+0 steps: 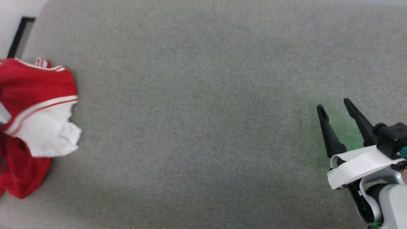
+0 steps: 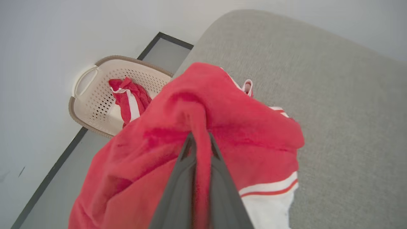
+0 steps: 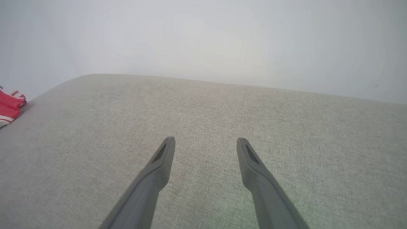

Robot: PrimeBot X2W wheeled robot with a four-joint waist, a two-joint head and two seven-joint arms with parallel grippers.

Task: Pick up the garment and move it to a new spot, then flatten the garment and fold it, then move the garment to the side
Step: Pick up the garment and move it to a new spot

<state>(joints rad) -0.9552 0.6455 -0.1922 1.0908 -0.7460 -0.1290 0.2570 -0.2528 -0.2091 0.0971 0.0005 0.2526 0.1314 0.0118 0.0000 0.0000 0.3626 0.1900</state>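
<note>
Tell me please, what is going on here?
The robot's left gripper is shut on a fold of the red shirt, which is bunched at the left edge of the grey surface. The right gripper is open above bare surface, well apart from the shirt. A beige basket holding a small red-and-white cloth stands beside the surface. Nothing is flattened or folded yet.

Soft, even light; mild blur and wide-angle bending were noted.
A faint green glow was cast on the grey surface [image 1: 203,127] beside the right gripper [image 1: 333,104], lower right of the head view; a thin shadow was seen under the garment [image 1: 35,92] at its left edge. In both wrist views the surface's far edge was bowed; the fingers [image 2: 178,190] of the left gripper [image 2: 199,136] were blurred.
</note>
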